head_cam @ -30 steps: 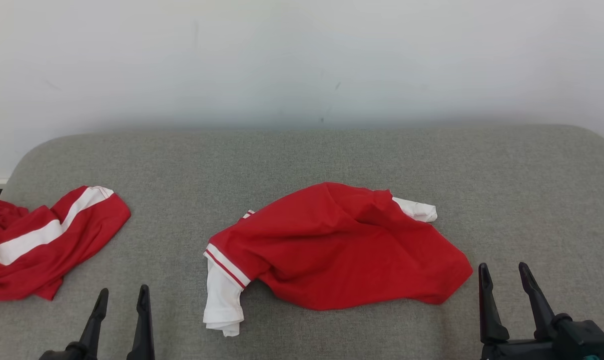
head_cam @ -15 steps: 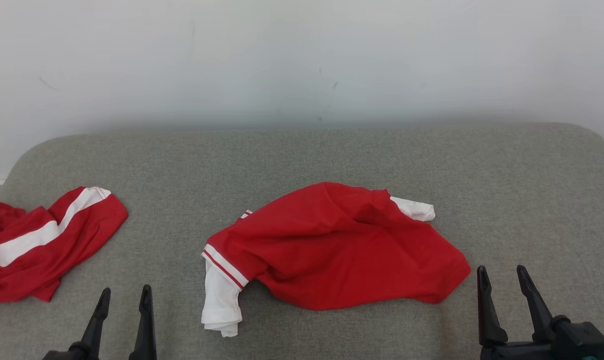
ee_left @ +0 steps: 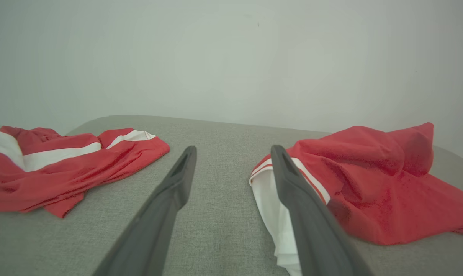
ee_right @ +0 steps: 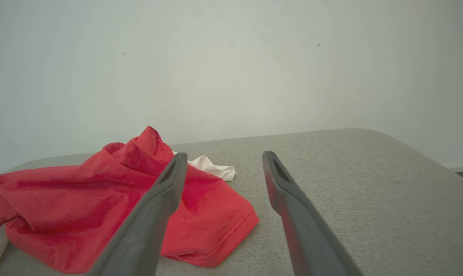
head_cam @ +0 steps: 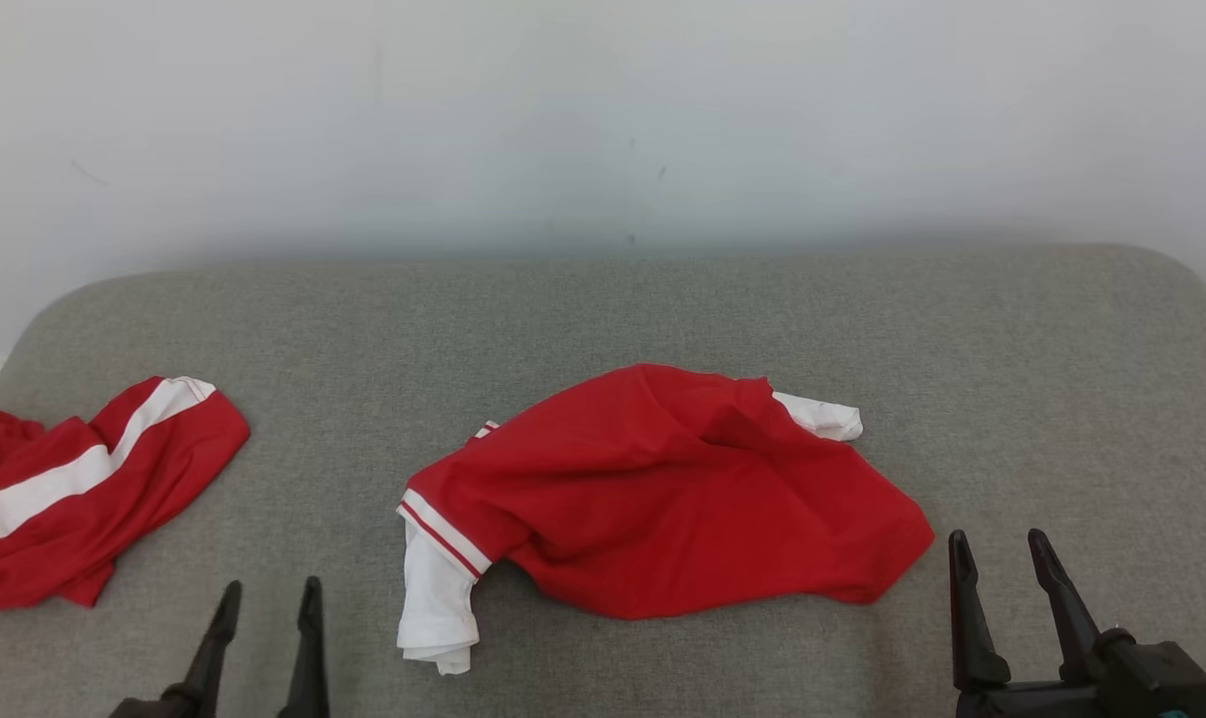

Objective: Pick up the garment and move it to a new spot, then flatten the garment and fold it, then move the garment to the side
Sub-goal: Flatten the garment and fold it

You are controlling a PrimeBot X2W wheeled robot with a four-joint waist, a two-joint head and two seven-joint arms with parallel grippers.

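Head view: a crumpled red shirt [head_cam: 682, 489] is lying in the middle of the grey surface [head_cam: 603, 309], one white sleeve [head_cam: 438, 598] trailing toward the robot. A striped garment [head_cam: 84, 489] is lying well apart at the left edge. The left gripper [head_cam: 271, 586] is hovering at the lower left and the right gripper [head_cam: 997, 538] at the lower right, near the shirt's hem. Both are standing with fingers spread, holding nothing.

Left wrist view: the left gripper [ee_left: 233, 149] is pointing, fingers wide apart, at bare surface between the striped garment [ee_left: 62, 165] and the shirt [ee_left: 369, 172], whose sleeve [ee_left: 269, 203] is showing behind one finger.

Right wrist view: the right gripper [ee_right: 224, 155] is gaping wide and empty over bare surface, one finger crossing in front of the shirt [ee_right: 82, 199].
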